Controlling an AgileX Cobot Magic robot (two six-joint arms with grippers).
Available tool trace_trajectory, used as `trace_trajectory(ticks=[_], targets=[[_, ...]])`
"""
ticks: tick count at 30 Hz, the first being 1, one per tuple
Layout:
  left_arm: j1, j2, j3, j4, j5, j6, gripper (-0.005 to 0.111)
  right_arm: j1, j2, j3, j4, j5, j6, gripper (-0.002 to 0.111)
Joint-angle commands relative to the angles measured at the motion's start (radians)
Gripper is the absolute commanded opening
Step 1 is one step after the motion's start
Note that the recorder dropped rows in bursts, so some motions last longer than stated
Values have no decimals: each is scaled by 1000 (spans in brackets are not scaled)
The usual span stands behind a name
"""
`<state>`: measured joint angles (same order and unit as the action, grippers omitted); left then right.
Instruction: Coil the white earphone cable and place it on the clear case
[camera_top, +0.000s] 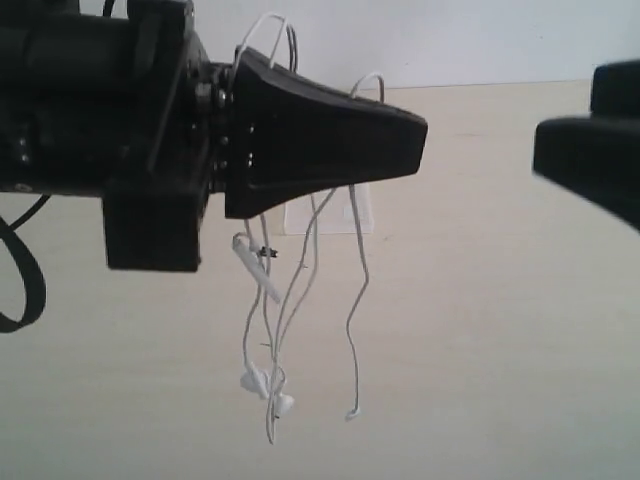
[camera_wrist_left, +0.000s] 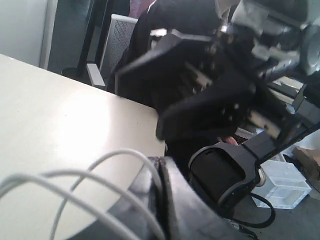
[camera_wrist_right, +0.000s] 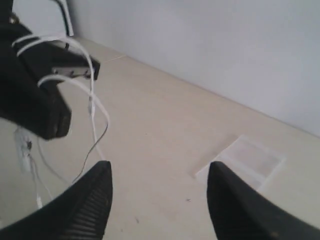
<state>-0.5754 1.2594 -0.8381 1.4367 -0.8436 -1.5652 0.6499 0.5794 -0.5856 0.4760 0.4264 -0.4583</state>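
Note:
The white earphone cable (camera_top: 300, 270) is looped over my left gripper (camera_top: 415, 140), which is shut on it and held above the table. Loose strands hang down, ending in two earbuds (camera_top: 268, 390) and the plug (camera_top: 352, 413) near the table. In the left wrist view the cable loops (camera_wrist_left: 115, 154) run into the seam between the closed fingers (camera_wrist_left: 172, 190). The clear case (camera_top: 335, 215) lies flat on the table behind the left gripper, partly hidden. My right gripper (camera_wrist_right: 159, 170) is open and empty, off to the right, with the clear case (camera_wrist_right: 245, 160) just past one fingertip.
The beige table (camera_top: 500, 330) ends at a white wall (camera_top: 450, 40). A thick black robot cable (camera_top: 25, 280) curls at the left edge. The right arm (camera_wrist_left: 210, 85) shows dark and blurred across from the left wrist camera, above the table's edge (camera_wrist_left: 135, 105).

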Motion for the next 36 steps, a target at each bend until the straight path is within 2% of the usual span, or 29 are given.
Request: trace_trajectory(ticks=[1,8,10,13,18,20,24,29,36], targets=[[-2,-9,-51,25,17,-1,0,2,-6,84,339,-92,-311,55],[-2,-9,-59,18,129,96,0,2,-6,148,834,-83,-805,56],[-2,-9,-59,-1,171,126,0,2,-5,160,954,-49,-938,62],[-2,-9,-59,-62,211,175,0,2,14,170,1086,-10,-1087,73],[-2,-9,-59,-165,213,275,0,2,98,170,1251,-22,-1300,75],[-2,-9,-59,-203,213,305,0,2,151,170,1268,-24,-1420,75],[-2,-7,-59,-276,213,365,0,2,266,136,1268,-8,-1478,75],[-2,-7,-59,-289,213,381,0,2,386,66,1268,20,-1513,75],[-2,-7,-59,-297,218,413,0,2,424,1,1268,42,-1512,75]])
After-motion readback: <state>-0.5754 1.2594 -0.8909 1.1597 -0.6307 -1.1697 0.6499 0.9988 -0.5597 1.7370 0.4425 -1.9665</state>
